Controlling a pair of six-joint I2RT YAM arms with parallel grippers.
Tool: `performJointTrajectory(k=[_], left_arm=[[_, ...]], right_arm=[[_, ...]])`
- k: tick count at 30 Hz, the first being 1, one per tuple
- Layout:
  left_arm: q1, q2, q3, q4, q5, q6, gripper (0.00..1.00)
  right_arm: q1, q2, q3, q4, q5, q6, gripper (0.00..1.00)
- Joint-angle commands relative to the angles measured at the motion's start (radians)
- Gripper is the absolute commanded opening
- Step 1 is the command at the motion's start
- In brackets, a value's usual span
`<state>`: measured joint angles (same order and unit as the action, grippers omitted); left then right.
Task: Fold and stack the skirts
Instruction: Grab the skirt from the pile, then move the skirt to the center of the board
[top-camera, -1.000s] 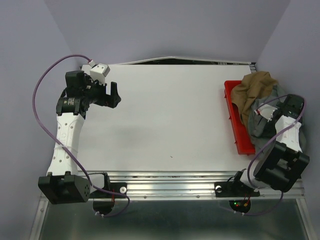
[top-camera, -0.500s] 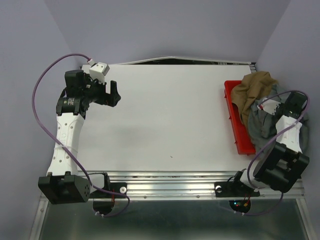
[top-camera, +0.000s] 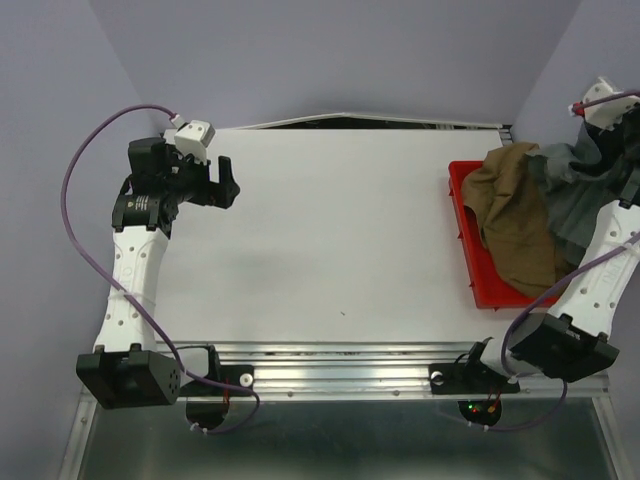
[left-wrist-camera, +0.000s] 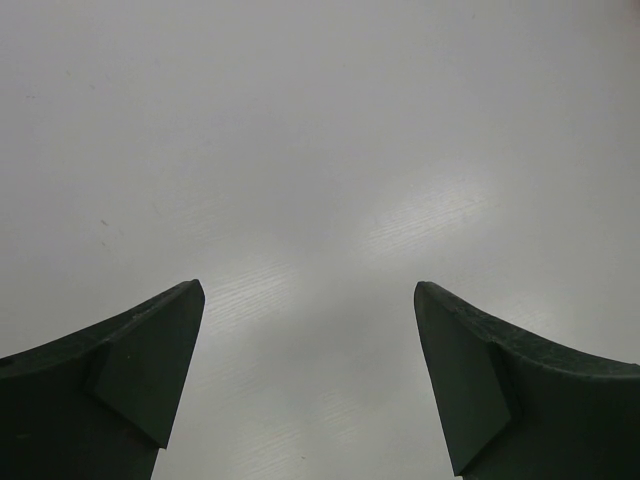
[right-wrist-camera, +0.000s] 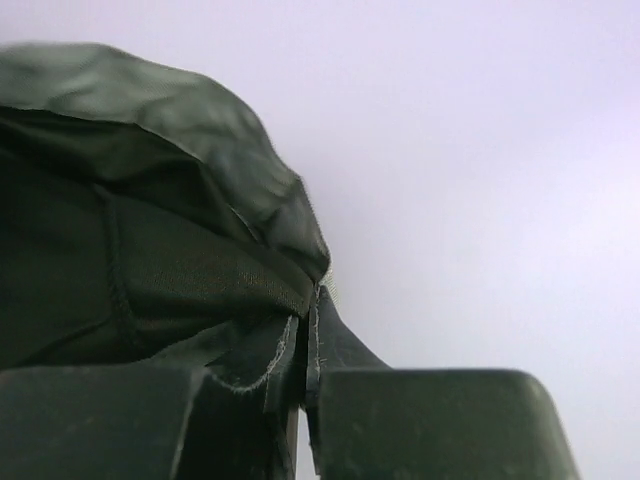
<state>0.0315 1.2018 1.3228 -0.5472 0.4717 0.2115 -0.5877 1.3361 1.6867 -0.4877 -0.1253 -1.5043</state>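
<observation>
Top view: the grey skirt (top-camera: 575, 200) is pinched tight in the right tool (right-wrist-camera: 305, 400) and held up at 2 o'clock. The tan skirt (top-camera: 515, 215) is draped over the tray (top-camera: 462, 215) at 3 o'clock. The left tool (top-camera: 225, 180) is held over the desk (top-camera: 330, 230) at 10 o'clock, fingers spread wide.

Grey skirt (top-camera: 572, 190): plain mid-grey. In the right wrist view it read darker, a greenish grey with a pale stitched edge.
Tan skirt (top-camera: 515, 225): plain tan-brown, no print.
Tray (top-camera: 490, 292): bright red.
Table (top-camera: 330, 230): matt white with a few small dark specks.
Walls (top-camera: 330, 50): pale lilac.
Arm links (top-camera: 130, 270): white with black joints.
Cables (top-camera: 66, 190): purple.
Fingers (left-wrist-camera: 130, 370) of the left gripper (left-wrist-camera: 308, 290): black.
</observation>
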Motion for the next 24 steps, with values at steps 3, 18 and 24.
performJointTrajectory(k=[3, 18, 24], left_arm=[[-0.005, 0.008, 0.085, 0.093, -0.038, -0.073, 0.98], [0.128, 0.062, 0.184, 0.081, 0.136, -0.170, 0.91], [0.131, 0.013, 0.113, 0.075, 0.107, -0.104, 0.91]], right_arm=[[0.074, 0.046, 0.324, -0.147, -0.333, 0.355, 0.01], [0.392, 0.094, 0.340, 0.629, -0.912, 1.777, 0.01], [0.801, 0.054, -0.020, 0.528, -0.690, 1.601, 0.01]])
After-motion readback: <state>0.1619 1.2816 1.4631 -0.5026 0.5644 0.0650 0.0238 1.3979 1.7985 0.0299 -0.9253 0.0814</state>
